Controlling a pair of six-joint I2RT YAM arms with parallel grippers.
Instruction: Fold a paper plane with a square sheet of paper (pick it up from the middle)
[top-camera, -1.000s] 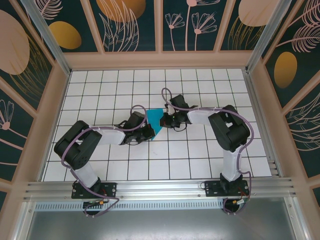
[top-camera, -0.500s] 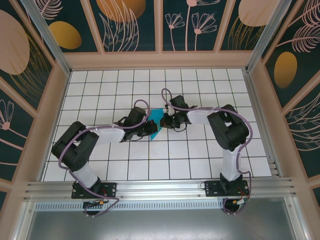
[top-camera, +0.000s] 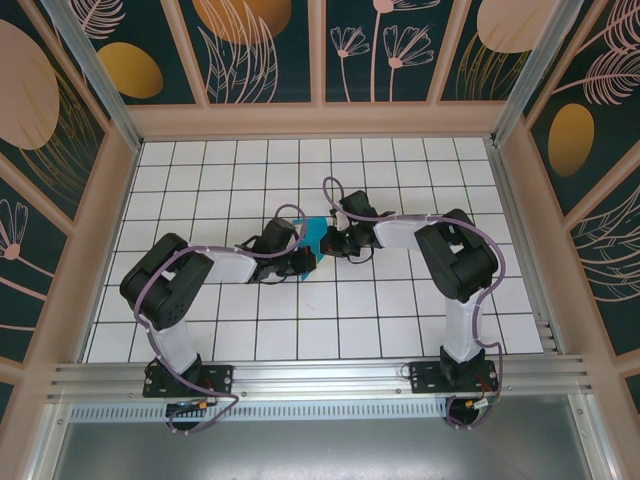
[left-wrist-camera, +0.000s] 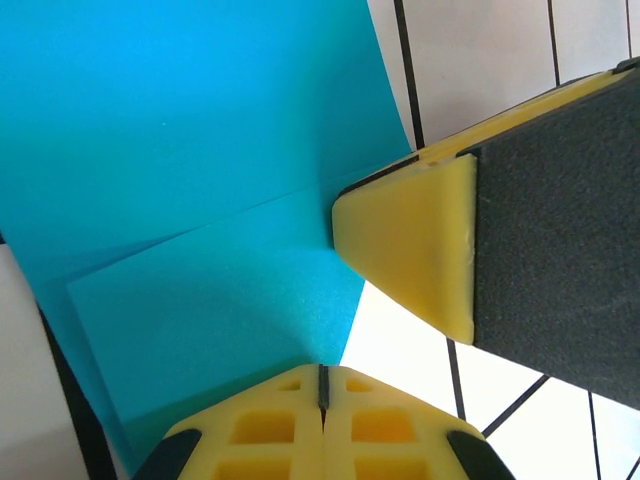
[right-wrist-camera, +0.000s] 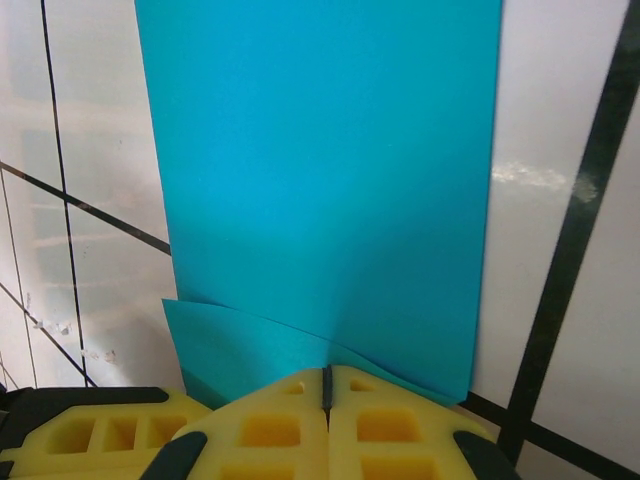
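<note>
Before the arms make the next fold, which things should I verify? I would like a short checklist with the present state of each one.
1. The left gripper is shut on the blue paper: ok.
2. The right gripper is shut on the same paper: ok.
3. The paper already has a fold; two layers show in the left wrist view: ok.
4. No tears in the paper where it is visible: ok.
5. The crease is pressed sharp: cannot tell.
6. The grippers are not touching each other; a right fingertip sits very close: cannot tell.
</note>
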